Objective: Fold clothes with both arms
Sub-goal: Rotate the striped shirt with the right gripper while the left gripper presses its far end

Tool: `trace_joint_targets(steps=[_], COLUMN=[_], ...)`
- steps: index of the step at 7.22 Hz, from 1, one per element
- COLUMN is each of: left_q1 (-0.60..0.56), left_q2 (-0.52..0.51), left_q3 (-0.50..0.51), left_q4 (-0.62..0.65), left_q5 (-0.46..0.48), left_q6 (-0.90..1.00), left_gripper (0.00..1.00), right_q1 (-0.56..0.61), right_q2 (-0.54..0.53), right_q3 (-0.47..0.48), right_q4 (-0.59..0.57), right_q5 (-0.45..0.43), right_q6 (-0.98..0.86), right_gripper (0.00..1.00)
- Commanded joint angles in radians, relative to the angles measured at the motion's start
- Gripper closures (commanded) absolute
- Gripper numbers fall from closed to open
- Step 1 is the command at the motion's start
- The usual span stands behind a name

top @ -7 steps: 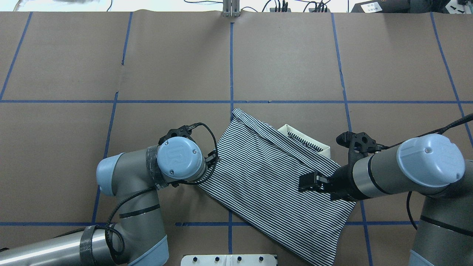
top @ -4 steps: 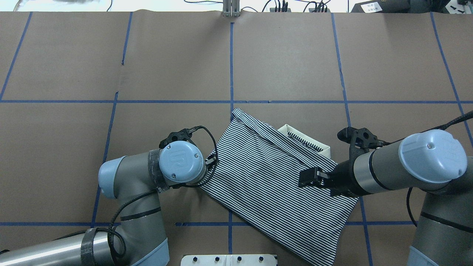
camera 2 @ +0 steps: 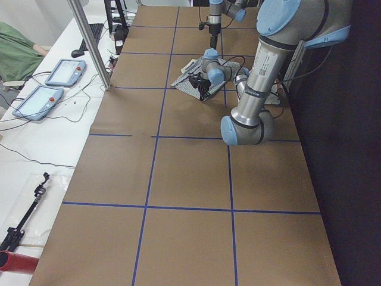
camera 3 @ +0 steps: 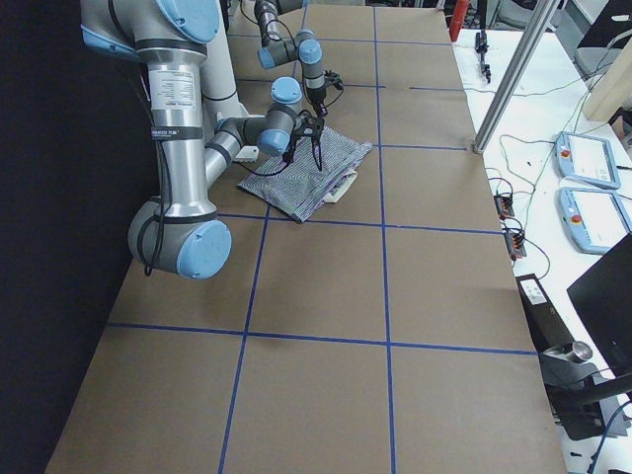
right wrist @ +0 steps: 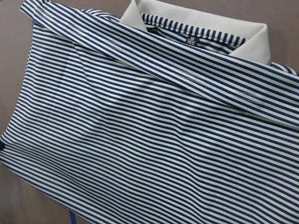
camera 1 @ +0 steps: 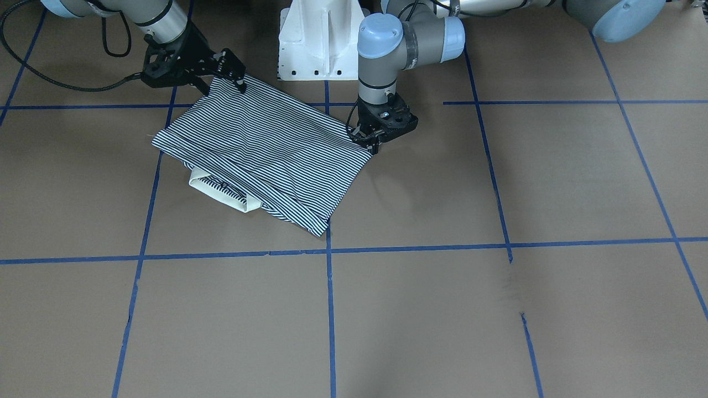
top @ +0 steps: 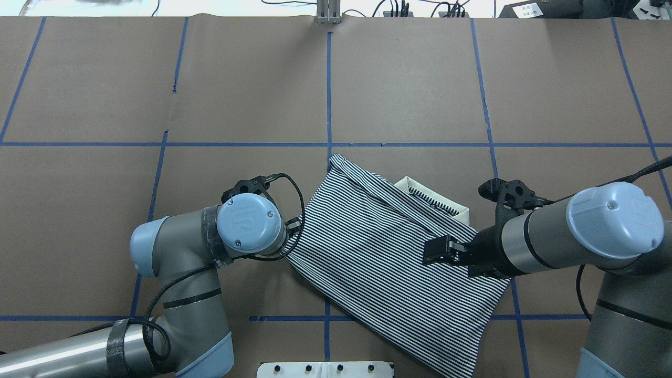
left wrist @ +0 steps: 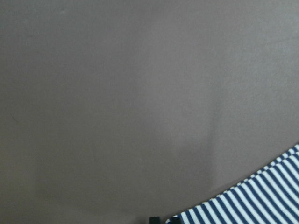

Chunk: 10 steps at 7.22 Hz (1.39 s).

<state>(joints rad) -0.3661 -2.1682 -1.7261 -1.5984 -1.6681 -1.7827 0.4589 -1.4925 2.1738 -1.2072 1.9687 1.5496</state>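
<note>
The striped polo shirt (top: 378, 252) lies folded into a slanted rectangle near the table's front middle, its cream collar (top: 430, 197) sticking out at the far right side. My left gripper (camera 1: 369, 141) points down at the shirt's left edge, touching or just beside it. In the overhead view the wrist hides most of the left gripper (top: 293, 227), so I cannot tell whether it is holding the cloth. My right gripper (top: 434, 252) hovers open over the shirt's right part, nothing between its fingers. The right wrist view shows the shirt (right wrist: 149, 130) flat below.
The white pedestal base (camera 1: 318, 38) stands just behind the shirt on the robot's side. Blue tape lines (top: 328, 94) divide the brown table into squares. Teach pendants (camera 2: 62, 71) and cables lie on a side bench beyond an aluminium post (camera 2: 89, 42).
My left wrist has shifted a little leftwards and away from the robot, at the shirt's left edge. The right gripper rose slightly over the shirt. The shirt's outline is almost the same.
</note>
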Motion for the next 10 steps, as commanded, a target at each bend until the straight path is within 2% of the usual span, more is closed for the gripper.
trace_joint_targets(steps=[1, 4, 5, 7, 8, 10], left_q1=[-0.051, -0.193, -0.233, -0.304, -0.329, -0.332], left_q2=[0.007, -0.018, -0.048, -0.137, -0.192, -0.315], left_q3=[-0.007, 0.086, 0.185, 0.423, 0.506, 0.705], left_q4=[0.005, -0.061, -0.124, -0.358, -0.441, -0.619], left_q5=[-0.004, -0.001, 0.002, 0.005, 0.005, 0.071], left_q6=[0.043, 0.161, 0.23, 0.313, 0.368, 0.422], left_gripper=[1.0, 1.0, 1.0, 1.0, 1.0, 1.0], right_q1=[0.003, 0.018, 0.018, 0.017, 0.017, 0.014], right_q2=[0.0, 0.0, 0.011, 0.056, 0.064, 0.064], right_q3=[0.0, -0.006, -0.008, -0.046, -0.055, -0.075], right_q4=[0.0, 0.0, 0.0, 0.0, 0.0, 0.0], right_q5=[-0.005, -0.022, -0.055, -0.094, -0.105, -0.128], right_q6=[0.003, 0.004, 0.003, 0.001, 0.0, -0.009], right_gripper=[0.0, 0.0, 0.0, 0.0, 0.0, 0.0])
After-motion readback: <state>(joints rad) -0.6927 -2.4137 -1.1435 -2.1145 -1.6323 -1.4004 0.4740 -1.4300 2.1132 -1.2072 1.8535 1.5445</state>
